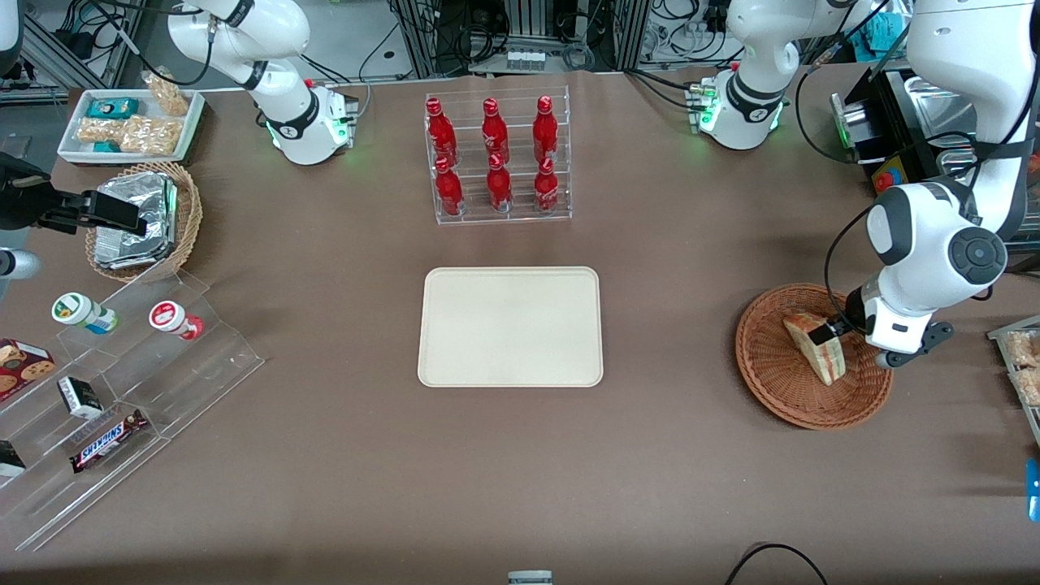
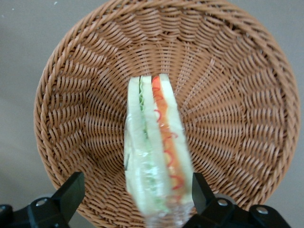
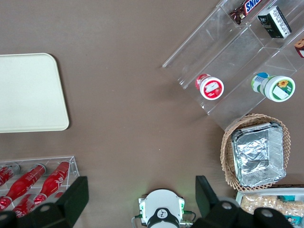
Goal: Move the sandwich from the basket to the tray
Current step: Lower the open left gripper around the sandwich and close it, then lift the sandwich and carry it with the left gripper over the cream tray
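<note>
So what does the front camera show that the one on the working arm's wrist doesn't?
Of these two views, only the front view shows the cream tray lying bare at mid-table, the rack of red bottles farther from that camera, and the foil packages in the tan basket toward the parked arm's end.

Only the wrist view shows the sandwich's red and green filling up close, with one finger standing clear of the bread.

Both show the sandwich in the reddish-brown basket, with the open pincer straddling it.

brown table (image 1: 325,455), tray (image 1: 510,327), basket (image 1: 780,382), bottle rack (image 1: 497,158)
</note>
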You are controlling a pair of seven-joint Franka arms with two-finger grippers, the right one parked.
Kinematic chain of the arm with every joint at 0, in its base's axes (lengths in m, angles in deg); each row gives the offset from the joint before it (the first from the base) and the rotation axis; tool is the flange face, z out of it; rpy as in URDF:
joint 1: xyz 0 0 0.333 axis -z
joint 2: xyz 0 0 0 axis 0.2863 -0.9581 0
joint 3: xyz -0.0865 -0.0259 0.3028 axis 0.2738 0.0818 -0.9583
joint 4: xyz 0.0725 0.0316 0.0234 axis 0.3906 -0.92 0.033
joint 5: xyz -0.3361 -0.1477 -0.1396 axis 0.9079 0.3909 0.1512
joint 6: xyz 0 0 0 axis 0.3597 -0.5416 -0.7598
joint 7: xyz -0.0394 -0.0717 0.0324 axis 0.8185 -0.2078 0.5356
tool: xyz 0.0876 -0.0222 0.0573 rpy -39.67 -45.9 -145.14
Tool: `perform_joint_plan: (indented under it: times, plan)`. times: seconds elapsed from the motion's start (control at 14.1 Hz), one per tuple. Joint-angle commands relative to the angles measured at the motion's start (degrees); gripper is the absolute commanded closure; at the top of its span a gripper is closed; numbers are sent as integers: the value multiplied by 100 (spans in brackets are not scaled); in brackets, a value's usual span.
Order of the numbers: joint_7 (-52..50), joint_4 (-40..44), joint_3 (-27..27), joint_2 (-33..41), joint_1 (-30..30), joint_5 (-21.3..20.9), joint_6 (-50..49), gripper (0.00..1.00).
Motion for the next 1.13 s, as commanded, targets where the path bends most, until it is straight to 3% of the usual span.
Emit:
perform_joint_plan:
  times: [0.0,0.64,0.71,0.85,0.99,1.06]
  plan:
    - [-365,50,19,35,44,-13,-47,0]
    - [-366,15,19,-325,70,-13,41,0]
    - [-366,24,19,-360,70,-13,41,6]
    - [-366,50,19,-352,70,-13,32,44]
    - [-375,86,19,-343,70,-13,14,65]
    - [-366,155,19,-334,70,-13,6,70]
